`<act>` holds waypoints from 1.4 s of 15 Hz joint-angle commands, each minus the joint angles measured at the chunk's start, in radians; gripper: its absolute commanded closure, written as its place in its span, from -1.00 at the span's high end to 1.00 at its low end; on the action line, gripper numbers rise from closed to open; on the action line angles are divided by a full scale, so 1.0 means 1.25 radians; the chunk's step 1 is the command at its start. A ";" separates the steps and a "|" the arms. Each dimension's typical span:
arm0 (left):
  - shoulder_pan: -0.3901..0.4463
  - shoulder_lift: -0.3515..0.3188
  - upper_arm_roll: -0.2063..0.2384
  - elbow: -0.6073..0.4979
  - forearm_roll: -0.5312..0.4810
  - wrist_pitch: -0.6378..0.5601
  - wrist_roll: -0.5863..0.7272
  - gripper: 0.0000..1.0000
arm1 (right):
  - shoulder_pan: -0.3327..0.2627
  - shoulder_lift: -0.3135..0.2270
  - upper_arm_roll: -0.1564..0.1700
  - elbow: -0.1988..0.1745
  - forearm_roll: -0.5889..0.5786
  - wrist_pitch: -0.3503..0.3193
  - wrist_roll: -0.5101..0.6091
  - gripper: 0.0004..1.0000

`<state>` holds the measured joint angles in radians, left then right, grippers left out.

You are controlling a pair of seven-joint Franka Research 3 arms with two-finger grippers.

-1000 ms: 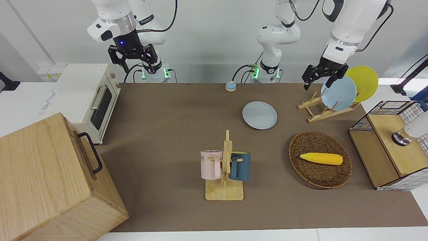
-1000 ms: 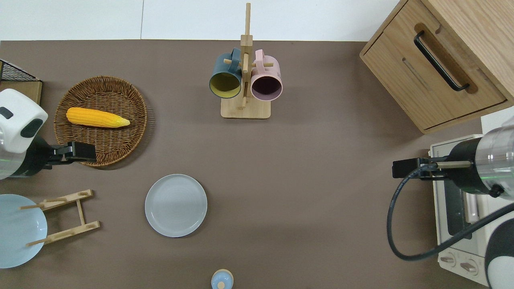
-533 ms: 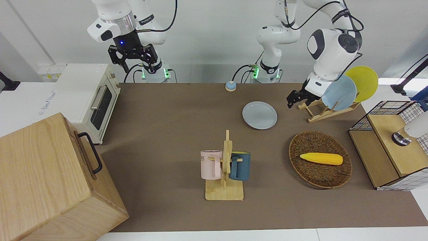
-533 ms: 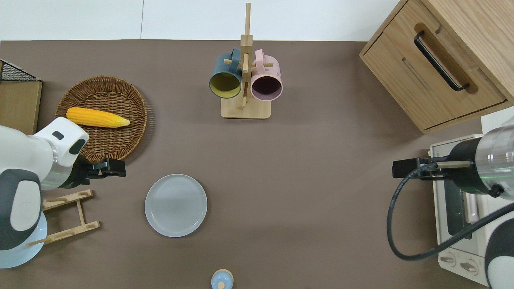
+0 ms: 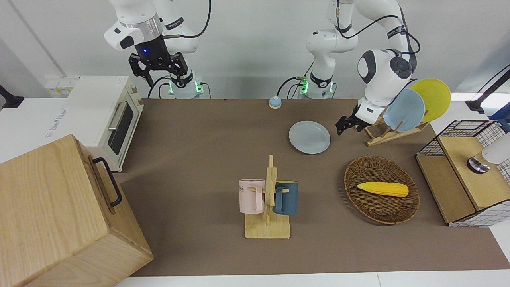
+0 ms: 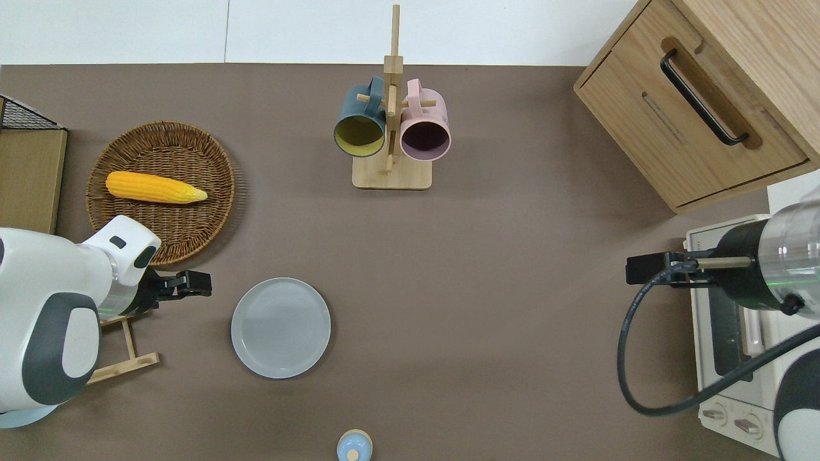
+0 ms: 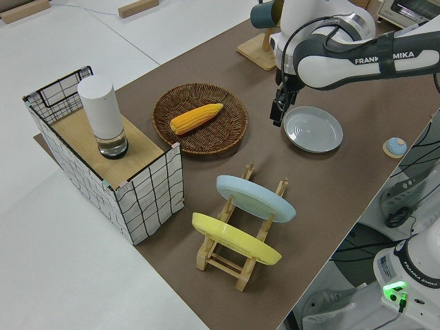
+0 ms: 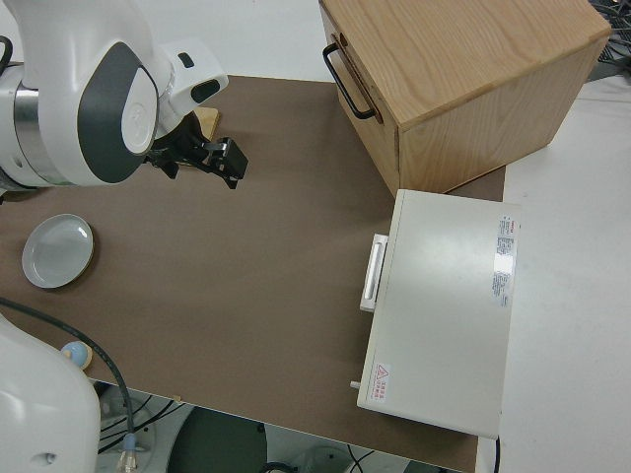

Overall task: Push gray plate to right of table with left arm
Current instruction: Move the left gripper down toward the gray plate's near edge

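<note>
Gray plate (image 6: 280, 327) flat on table (image 6: 500, 307), just beside left hand (image 6: 200, 286), apart; hand's opening can't tell.

You're looking at a robot lab bench staged as a mock kitchen; two white arms are standing on bases with green lights at the edge of a brown table (image 5: 191, 159); household props are sitting on it: toaster oven (image 5: 107, 119), mug rack (image 5: 267, 207), plate rack (image 5: 388, 129), wicker basket (image 5: 380, 195) holding corn (image 5: 382, 188); bare white walls and loose cabling are showing around it.
</note>
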<state>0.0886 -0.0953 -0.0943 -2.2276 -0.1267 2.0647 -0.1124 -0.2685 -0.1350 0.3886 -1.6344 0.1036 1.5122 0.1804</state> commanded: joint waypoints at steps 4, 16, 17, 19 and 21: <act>0.015 -0.034 -0.006 -0.052 -0.031 0.025 0.038 0.95 | -0.012 -0.012 0.005 -0.014 0.015 0.003 0.002 0.99; 0.009 -0.022 -0.079 -0.219 -0.138 0.195 0.049 0.88 | -0.013 -0.012 0.006 -0.014 0.014 0.001 0.002 0.99; 0.009 -0.022 -0.084 -0.223 -0.138 0.195 0.049 0.86 | -0.013 -0.012 0.006 -0.014 0.014 0.003 0.002 0.99; 0.009 -0.022 -0.088 -0.227 -0.138 0.195 0.049 0.80 | -0.012 -0.012 0.006 -0.014 0.014 0.001 0.002 0.99; 0.009 -0.021 -0.095 -0.237 -0.138 0.196 0.051 0.74 | -0.012 -0.012 0.005 -0.014 0.014 0.001 0.002 0.99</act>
<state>0.1001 -0.1033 -0.2005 -2.4818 -0.2772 2.2833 -0.0672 -0.2685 -0.1350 0.3885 -1.6344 0.1036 1.5122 0.1804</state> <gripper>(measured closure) 0.093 0.004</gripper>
